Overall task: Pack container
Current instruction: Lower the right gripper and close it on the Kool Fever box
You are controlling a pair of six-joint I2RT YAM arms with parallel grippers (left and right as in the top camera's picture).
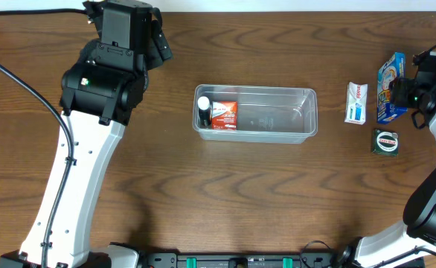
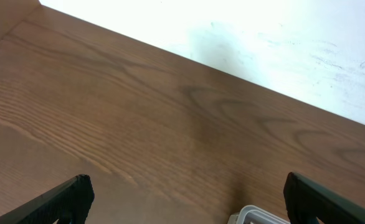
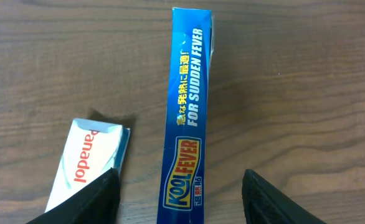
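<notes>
The clear plastic container (image 1: pixel 277 89) lies at the table's middle, its corner (image 2: pixel 257 216) showing in the left wrist view. At its left end lie a red-and-white box (image 1: pixel 223 115) and a small black bottle with a white cap (image 1: pixel 204 112). My right gripper (image 3: pixel 181 180) straddles a blue Kool Fever box (image 3: pixel 189 112) that stands on edge at the far right (image 1: pixel 390 85). Table shows on both sides between its jaws and the box, so it is open. My left gripper (image 2: pixel 187 183) hangs wide open over bare wood at the back left (image 1: pixel 157 45).
A white Panadol box (image 1: pixel 356 103) lies just left of the blue box, close to my right gripper's left finger (image 3: pixel 101 193). A small dark green square box (image 1: pixel 385 141) sits in front of them. The table's far edge meets a white wall (image 2: pixel 263 37).
</notes>
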